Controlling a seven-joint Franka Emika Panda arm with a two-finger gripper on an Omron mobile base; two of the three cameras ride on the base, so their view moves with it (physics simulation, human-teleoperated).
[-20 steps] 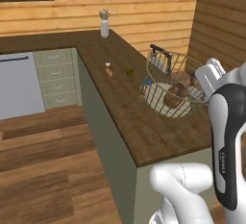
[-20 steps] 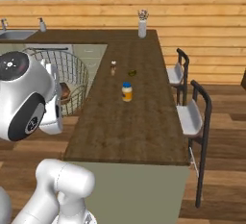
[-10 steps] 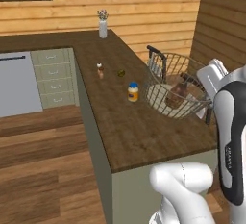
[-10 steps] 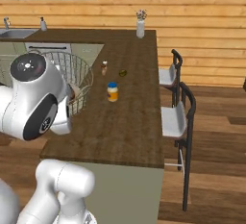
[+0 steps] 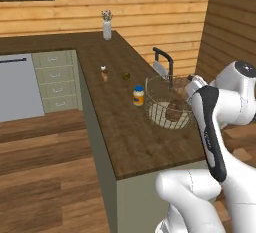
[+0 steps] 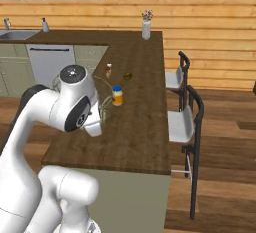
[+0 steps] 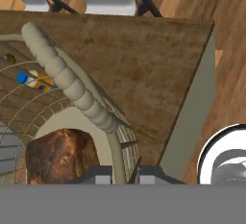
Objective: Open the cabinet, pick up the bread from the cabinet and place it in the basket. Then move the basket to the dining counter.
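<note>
The base has hardly moved along the dining counter (image 5: 130,137), and its near end still shows. The gripper (image 7: 126,174) stays clamped on the rim of the basket (image 5: 169,103), jaws nearly closed around the wire. The bread (image 7: 60,155) lies inside on the cream base. A jar (image 5: 138,96) stands just beside the basket on the counter.

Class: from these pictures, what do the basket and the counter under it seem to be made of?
Basket: thin tan wire mesh, see-through, with a pale cream base and a ribbed rim handle, perhaps wrapped cord. Dining counter: dark brown wood, judging by its grain; matte finish.
</note>
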